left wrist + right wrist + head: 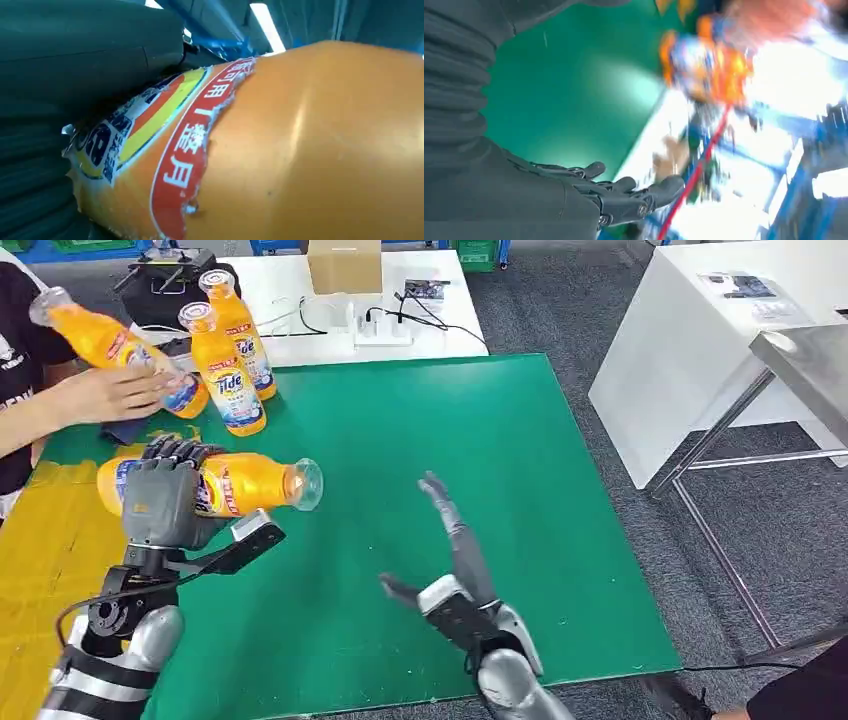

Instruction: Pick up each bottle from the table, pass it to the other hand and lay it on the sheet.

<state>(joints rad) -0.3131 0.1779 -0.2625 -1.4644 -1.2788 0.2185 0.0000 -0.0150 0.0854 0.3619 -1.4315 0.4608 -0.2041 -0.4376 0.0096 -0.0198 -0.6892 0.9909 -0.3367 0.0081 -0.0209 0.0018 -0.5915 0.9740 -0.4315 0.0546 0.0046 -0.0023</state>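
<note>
My left hand point(162, 492) grips an orange bottle point(240, 485) on its side above the table's left part, cap end pointing right. Up close, the left wrist view shows that bottle's orange body and torn label point(280, 150). My right hand point(455, 560) hangs open over the green table point(450, 440), fingers stretched out and apart, holding nothing; its dark fingers point(624, 197) appear in the blurred right wrist view. Two more orange bottles point(228, 370) stand upright at the table's far left. A person's hand point(105, 395) holds another bottle point(110, 345) there. The yellow sheet point(50, 540) lies at the left.
A white table point(400, 290) behind carries a cardboard box point(345, 265), a power strip and cables. A white counter point(700, 330) and a metal table frame point(720, 440) stand to the right, over grey floor.
</note>
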